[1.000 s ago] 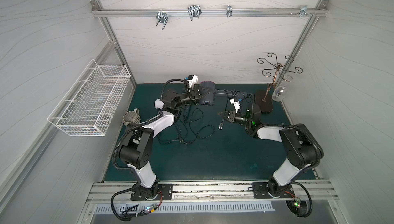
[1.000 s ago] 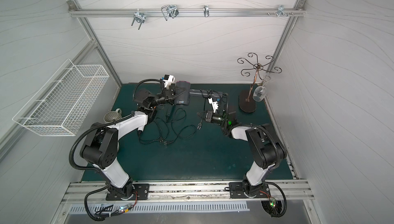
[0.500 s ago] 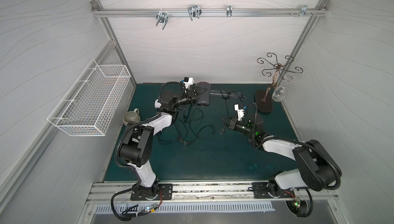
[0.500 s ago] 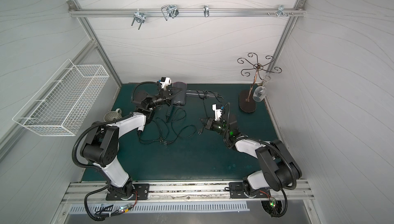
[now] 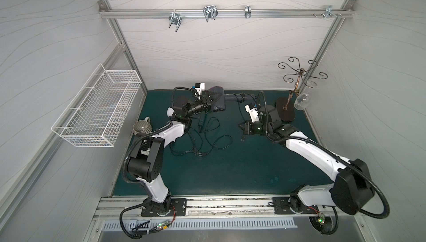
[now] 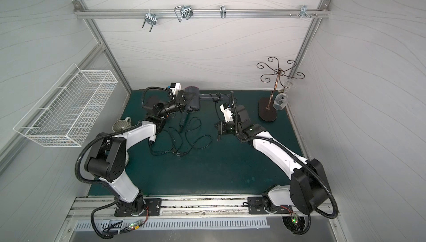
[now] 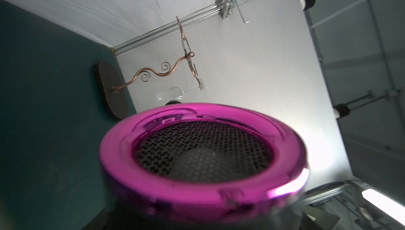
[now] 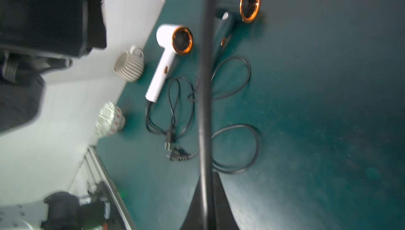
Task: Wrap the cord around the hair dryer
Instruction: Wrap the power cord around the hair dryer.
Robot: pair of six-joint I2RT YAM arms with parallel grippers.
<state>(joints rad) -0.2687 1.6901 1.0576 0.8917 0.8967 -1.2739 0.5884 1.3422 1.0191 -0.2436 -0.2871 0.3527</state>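
The grey hair dryer (image 5: 217, 102) with a magenta ring (image 7: 175, 191) is at the back of the green mat. My left gripper (image 5: 208, 101) is closed around its barrel. Its handle (image 6: 206, 97) points toward the right arm, with black cord (image 5: 241, 96) looped around it. In the right wrist view the cord (image 8: 206, 86) runs taut through my right gripper (image 8: 206, 174), which is shut on it. In both top views that gripper (image 5: 242, 129) (image 6: 217, 129) hovers near mid-table, and the plug (image 5: 242, 139) dangles below it.
A white dryer (image 8: 166, 60) and a dark dryer (image 8: 230, 9) lie under the left arm, their loose cords (image 5: 207, 141) spread over the mat. Ribbed mug (image 5: 142, 126) and patterned cup (image 8: 109, 119) at the left edge. Glass stand (image 5: 285, 111) with wine glass (image 5: 301, 101) back right. Wire basket (image 5: 96, 111) on the left wall.
My right arm swung toward the front with the cord, then drew back a little and raised its elbow. The left gripper and the dryer shifted slightly toward the back wall.
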